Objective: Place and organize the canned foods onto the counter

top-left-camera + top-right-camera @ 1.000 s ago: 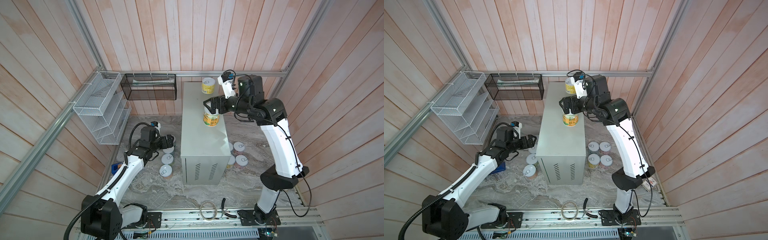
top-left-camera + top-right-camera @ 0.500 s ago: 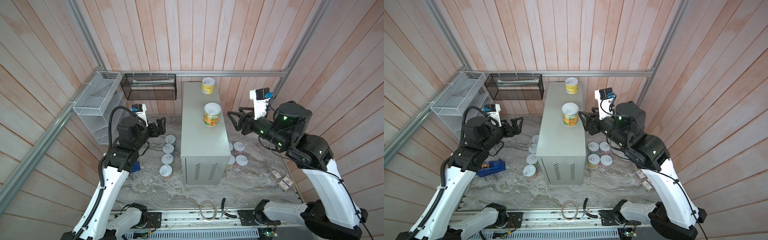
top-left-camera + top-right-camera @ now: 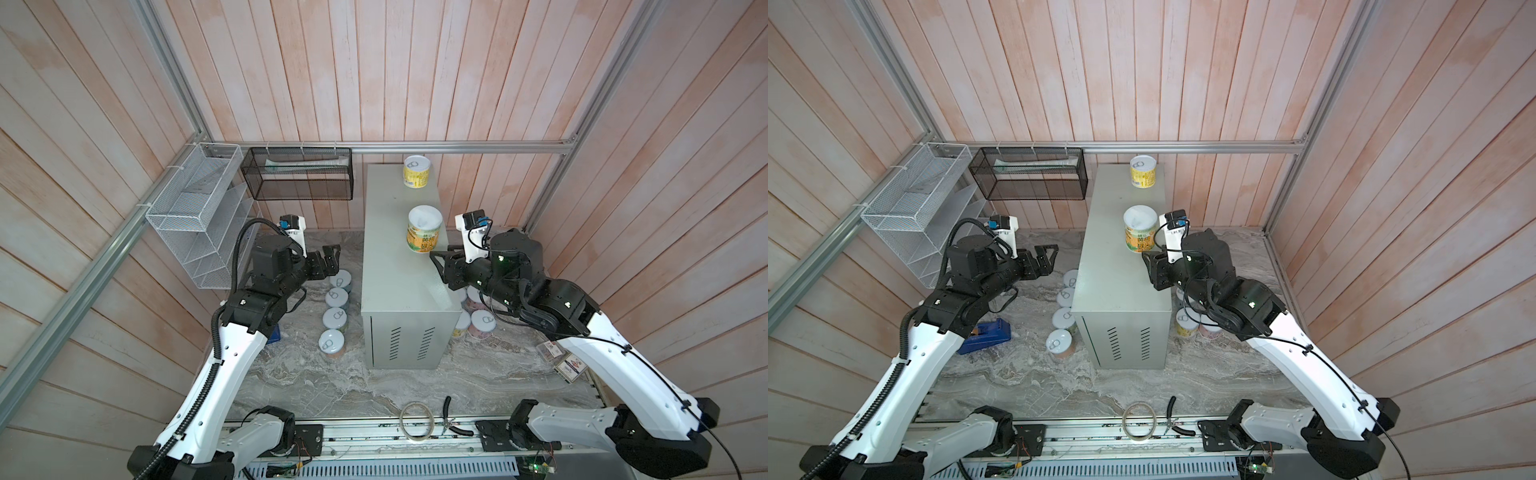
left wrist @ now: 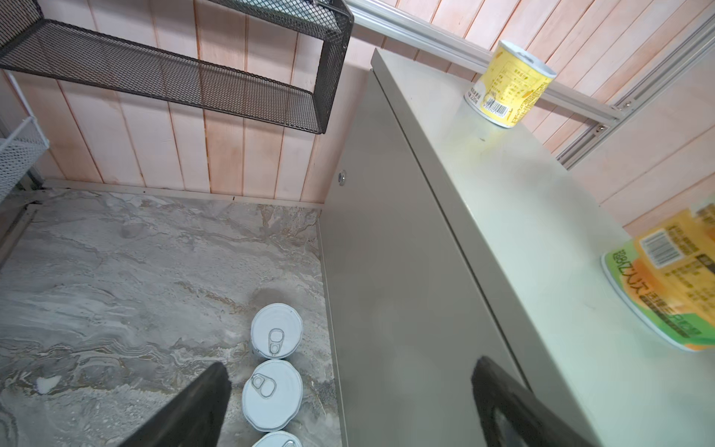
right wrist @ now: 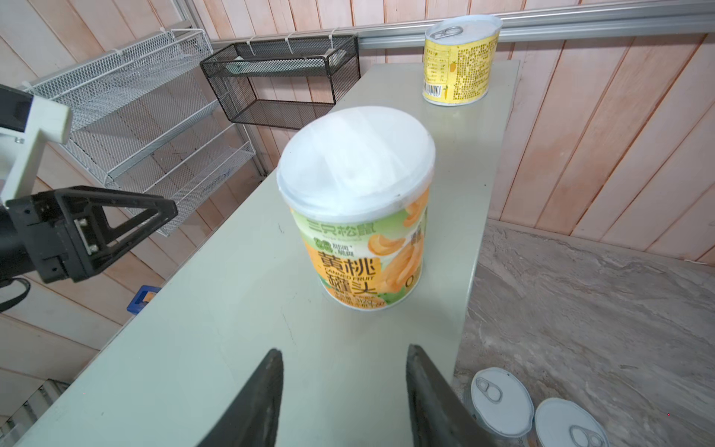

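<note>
In both top views the counter [image 3: 399, 270] [image 3: 1121, 270] carries two of the canned foods: a yellow can [image 3: 416, 171] [image 3: 1143, 171] at its far end and a peach-label can with a white cap [image 3: 424, 228] [image 3: 1140, 230] mid-top. Several cans [image 3: 334, 319] stand in a row on the marble left of the counter, and others [image 3: 482, 322] stand on its right. My right gripper [image 3: 440, 268] [image 5: 344, 352] hovers over the counter top just short of the peach-label can [image 5: 360, 216], jaws apart and empty. My left gripper [image 3: 330, 259] [image 4: 350, 367] hangs open above the left row [image 4: 272, 394].
A black mesh basket [image 3: 301, 174] and a white wire rack [image 3: 199, 212] hang on the walls at the back left. A blue object [image 3: 984, 330] lies under my left arm. A tape roll [image 3: 417, 419] and pliers [image 3: 451, 419] lie at the front edge, cards [image 3: 561, 361] at the right.
My right gripper has partly closed near the peach-label can on the counter. My left arm has risen from the floor cans.
</note>
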{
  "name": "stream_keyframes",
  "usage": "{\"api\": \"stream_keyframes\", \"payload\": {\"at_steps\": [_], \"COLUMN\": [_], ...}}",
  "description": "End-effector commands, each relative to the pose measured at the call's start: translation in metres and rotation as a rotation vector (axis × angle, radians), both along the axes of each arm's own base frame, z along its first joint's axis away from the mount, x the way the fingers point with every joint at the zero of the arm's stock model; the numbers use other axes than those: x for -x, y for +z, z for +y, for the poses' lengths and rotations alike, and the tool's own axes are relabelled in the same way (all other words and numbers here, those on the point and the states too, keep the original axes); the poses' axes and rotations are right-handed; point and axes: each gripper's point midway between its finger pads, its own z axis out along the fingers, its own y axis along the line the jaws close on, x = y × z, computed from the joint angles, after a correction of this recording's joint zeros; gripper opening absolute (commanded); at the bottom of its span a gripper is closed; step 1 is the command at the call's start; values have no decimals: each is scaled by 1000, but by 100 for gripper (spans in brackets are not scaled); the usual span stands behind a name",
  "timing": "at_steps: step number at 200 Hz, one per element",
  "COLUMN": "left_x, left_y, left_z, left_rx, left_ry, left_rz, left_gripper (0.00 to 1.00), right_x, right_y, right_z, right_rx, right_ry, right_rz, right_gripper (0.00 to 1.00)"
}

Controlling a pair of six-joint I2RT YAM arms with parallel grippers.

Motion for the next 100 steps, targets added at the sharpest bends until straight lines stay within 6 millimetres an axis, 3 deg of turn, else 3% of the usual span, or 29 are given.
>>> {"api": "stream_keyframes", "payload": {"at_steps": [1, 100], "left_x": [-3, -13], "left_y": [-9, -39], "left_z": [-10, -17], "left_rx": [26, 12], "left_ry": [-31, -45], "left_rz": [4, 51], "left_gripper": [99, 98], "right_x": [-18, -85], "right_y": [5, 2], "right_z": [6, 37], "right_rx": [0, 37], "right_ry": [-21, -30], "right_rz": [-37, -60], "right_gripper": [51, 49]}}
